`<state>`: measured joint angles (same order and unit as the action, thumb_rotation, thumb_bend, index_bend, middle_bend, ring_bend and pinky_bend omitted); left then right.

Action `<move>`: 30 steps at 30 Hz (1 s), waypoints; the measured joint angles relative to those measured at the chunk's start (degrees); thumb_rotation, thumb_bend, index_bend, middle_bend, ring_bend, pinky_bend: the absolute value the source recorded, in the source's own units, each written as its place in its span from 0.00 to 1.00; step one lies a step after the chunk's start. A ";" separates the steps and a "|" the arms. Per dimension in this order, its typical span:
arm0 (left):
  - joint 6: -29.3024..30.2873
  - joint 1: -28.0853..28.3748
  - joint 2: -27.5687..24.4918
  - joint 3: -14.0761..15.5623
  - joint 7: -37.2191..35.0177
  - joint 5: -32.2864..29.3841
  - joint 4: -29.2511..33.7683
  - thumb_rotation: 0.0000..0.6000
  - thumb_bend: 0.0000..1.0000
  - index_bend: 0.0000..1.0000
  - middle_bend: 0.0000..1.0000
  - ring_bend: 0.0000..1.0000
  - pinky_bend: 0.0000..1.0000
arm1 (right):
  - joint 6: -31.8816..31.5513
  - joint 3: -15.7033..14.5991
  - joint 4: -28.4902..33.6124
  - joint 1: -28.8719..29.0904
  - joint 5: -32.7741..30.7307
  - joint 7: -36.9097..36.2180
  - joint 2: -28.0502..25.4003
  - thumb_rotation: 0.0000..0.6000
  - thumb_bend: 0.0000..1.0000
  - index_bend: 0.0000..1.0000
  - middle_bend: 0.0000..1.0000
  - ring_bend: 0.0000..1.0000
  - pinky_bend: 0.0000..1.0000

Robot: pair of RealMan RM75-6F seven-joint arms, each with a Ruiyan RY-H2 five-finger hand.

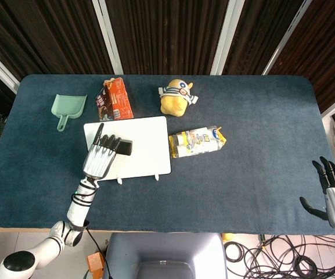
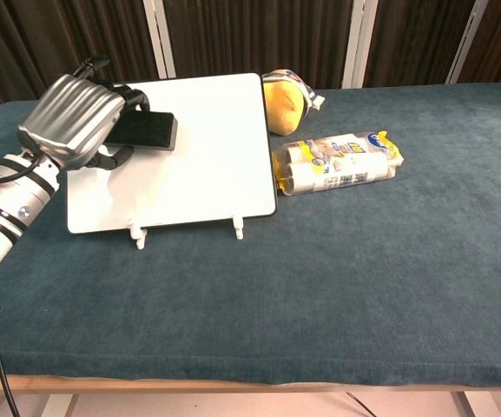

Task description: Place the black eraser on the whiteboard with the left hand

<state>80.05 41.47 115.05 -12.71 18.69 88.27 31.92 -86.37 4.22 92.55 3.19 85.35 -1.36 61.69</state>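
The black eraser (image 1: 123, 147) (image 2: 147, 131) is held in my left hand (image 1: 100, 157) (image 2: 75, 120) over the left part of the whiteboard (image 1: 141, 145) (image 2: 198, 148). The eraser is low over the white surface; I cannot tell whether it touches. The whiteboard lies flat on the blue cloth, two small white feet at its near edge. My right hand (image 1: 331, 195) hangs at the table's near right corner, fingers spread, holding nothing; the chest view does not show it.
A green dustpan (image 1: 68, 108) and a red carton (image 1: 115, 99) lie behind the board's left end. A yellow plush toy (image 1: 176, 96) (image 2: 286, 102) sits behind its right end. A yellow-and-white packet (image 1: 197, 141) (image 2: 337, 162) lies just right of the board.
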 measured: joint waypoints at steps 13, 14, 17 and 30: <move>-1.76 0.79 0.67 0.57 3.17 -2.28 -0.30 1.00 0.36 0.51 0.64 0.41 0.04 | 0.02 -0.07 -0.09 -0.14 0.14 -0.20 -0.13 1.00 0.19 0.00 0.00 0.00 0.00; -1.88 0.79 0.59 0.59 3.30 -2.41 -0.18 1.00 0.35 0.48 0.63 0.40 0.04 | 0.03 -0.08 -0.08 -0.14 0.16 -0.15 -0.12 1.00 0.19 0.00 0.00 0.00 0.00; -2.42 0.77 0.38 0.65 3.49 -2.90 0.48 1.00 0.34 0.41 0.59 0.38 0.03 | 0.17 -0.08 -0.09 -0.08 0.17 -0.04 -0.07 1.00 0.19 0.00 0.00 0.00 0.00; -4.11 0.33 -0.49 -0.38 6.74 -6.15 4.33 1.00 0.28 0.05 0.23 0.16 0.00 | 0.34 -0.10 -0.21 0.00 0.28 0.23 0.05 1.00 0.19 0.00 0.00 0.00 0.00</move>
<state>75.94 41.80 114.56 -13.09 25.44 82.12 36.25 -86.03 4.12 92.34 3.19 85.63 -1.13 61.74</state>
